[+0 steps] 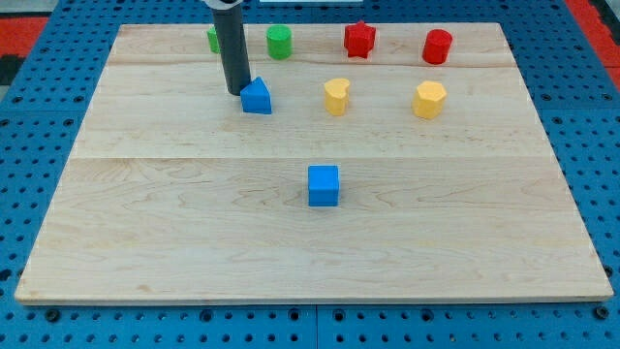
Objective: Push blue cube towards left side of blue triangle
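The blue cube (324,185) sits near the middle of the wooden board (194,223). The blue triangle (257,97) lies up and to the view's left of it, in the upper part of the board. My tip (235,92) is at the triangle's left edge, touching or almost touching it, far from the cube. The dark rod rises from there to the view's top.
A green block (213,39) is partly hidden behind the rod. A green cylinder (279,42), a red star (359,39) and a red cylinder (437,46) line the top. A yellow heart (336,96) and a yellow hexagon (429,99) lie right of the triangle.
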